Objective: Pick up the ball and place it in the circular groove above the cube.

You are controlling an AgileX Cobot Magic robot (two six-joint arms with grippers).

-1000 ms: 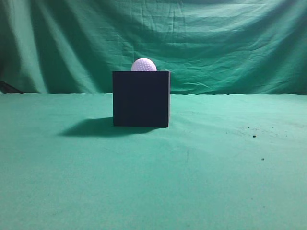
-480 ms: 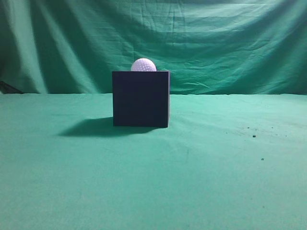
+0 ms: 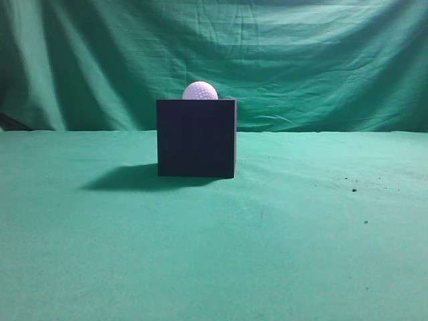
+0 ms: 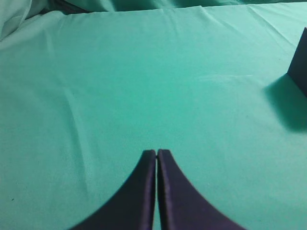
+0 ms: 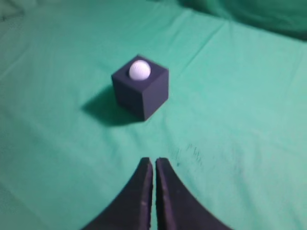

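Observation:
The white dimpled ball (image 3: 200,91) sits in the round groove on top of the dark cube (image 3: 196,138), which stands on the green cloth at mid table. In the right wrist view the ball (image 5: 139,70) rests in the cube's (image 5: 146,93) top, well ahead of my right gripper (image 5: 154,161), which is shut and empty. My left gripper (image 4: 157,153) is shut and empty over bare cloth; only a corner of the cube (image 4: 300,64) shows at the right edge of that view. Neither gripper shows in the exterior view.
Green cloth covers the table (image 3: 267,254) and hangs as a backdrop (image 3: 301,60). A few dark specks (image 3: 354,190) lie on the cloth at the right. The cube casts a shadow (image 3: 124,179) to its left.

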